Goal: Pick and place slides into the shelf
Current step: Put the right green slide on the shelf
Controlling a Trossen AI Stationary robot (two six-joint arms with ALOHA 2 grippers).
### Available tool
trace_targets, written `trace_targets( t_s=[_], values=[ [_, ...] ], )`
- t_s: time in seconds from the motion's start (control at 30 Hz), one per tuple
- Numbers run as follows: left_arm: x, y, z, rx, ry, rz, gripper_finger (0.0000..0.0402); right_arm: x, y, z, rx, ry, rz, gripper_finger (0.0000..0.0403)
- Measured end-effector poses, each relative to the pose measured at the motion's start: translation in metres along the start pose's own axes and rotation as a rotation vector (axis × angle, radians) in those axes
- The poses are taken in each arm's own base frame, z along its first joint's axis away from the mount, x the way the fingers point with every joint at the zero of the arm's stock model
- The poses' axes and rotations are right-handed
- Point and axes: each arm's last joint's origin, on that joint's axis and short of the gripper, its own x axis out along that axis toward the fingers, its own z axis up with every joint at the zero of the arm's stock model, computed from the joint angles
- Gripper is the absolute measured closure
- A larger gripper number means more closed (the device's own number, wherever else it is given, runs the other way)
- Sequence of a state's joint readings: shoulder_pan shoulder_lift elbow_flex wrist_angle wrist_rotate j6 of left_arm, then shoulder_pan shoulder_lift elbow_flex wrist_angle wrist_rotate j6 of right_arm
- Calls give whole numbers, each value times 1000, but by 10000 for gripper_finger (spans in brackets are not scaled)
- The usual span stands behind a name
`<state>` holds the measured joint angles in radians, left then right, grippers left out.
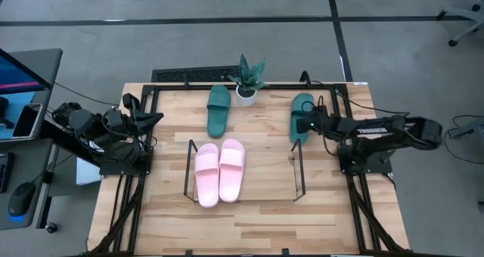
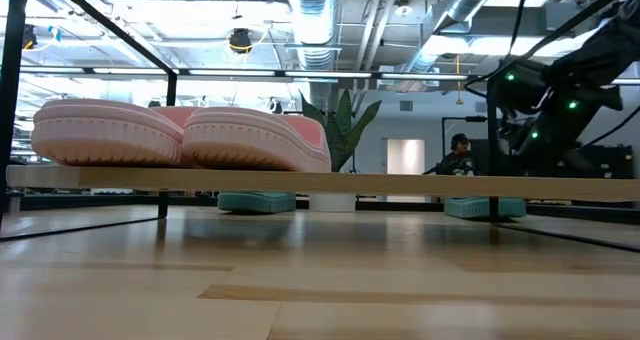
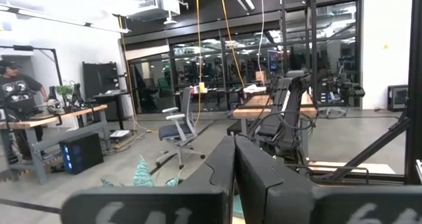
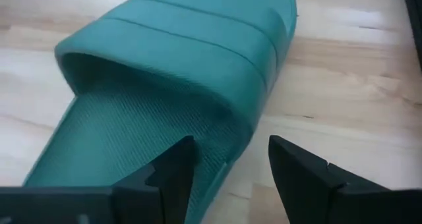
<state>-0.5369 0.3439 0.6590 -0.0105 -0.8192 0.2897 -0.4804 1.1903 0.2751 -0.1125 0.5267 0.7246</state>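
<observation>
- While its jaws stand apart, straddling one edge of the strap without clamping, the right gripper point(image 4: 231, 168) sits over the dark green foam slide point(image 1: 302, 115) at 2 o'clock on the table.
- Risk: closing on the edge alone could let the sandal tilt or slip.
- Second dark green foam slide point(image 1: 218, 109) lies at 12 o'clock beside the small potted plant point(image 1: 247, 80).
- Two pale pink foam slides point(image 1: 220, 171) already sit on the low black wire shelf point(image 1: 190, 170) at centre.
- Left gripper point(image 3: 234, 178), closed and empty, waits at 9 o'clock.

Probably a robotics lab: exposed ceiling ducts point(image 2: 318, 20), workbenches point(image 3: 49, 118), office chairs point(image 3: 179, 128).
</observation>
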Motion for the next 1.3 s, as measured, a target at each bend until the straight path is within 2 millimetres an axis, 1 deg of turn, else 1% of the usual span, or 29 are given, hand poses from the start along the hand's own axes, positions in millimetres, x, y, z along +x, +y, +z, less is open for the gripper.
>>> trace_targets(
  t_s=[0.07, 0.1, 0.17, 0.23, 0.27, 0.43, 0.63, 0.8, 0.93, 1.3],
  values=[
    [0, 0, 0, -4, 0, 0, 401, 5, 2, 1, 11, -11, -5, 238],
    [0, 0, 0, -5, 0, 0, 401, 7, 3, 1, 5, -18, 0, 254],
    [0, 0, 0, -9, 0, 0, 401, 9, 5, 2, 5, -31, 8, 302],
    [0, 0, 0, -11, 0, 0, 401, 10, 7, 2, 10, -42, 15, 363],
    [0, 0, 0, -12, 0, 0, 401, 11, 8, 1, 6, -46, 8, 380],
    [0, 0, 0, -10, 2, -1, 401, 11, 8, 0, 11, -45, 1, 396],
    [0, 0, -2, -8, 14, -4, 401, 4, 6, 1, 21, -40, 23, 400],
    [0, -1, -3, -10, 26, -3, 401, -5, 0, 0, 21, -14, 20, 402],
    [0, -1, -4, -10, 33, -3, 401, -14, -5, 3, 33, -28, 23, 402],
    [0, -1, -4, -24, 31, -3, 401, -41, -14, 19, 68, -115, 35, 403]
  ],
)
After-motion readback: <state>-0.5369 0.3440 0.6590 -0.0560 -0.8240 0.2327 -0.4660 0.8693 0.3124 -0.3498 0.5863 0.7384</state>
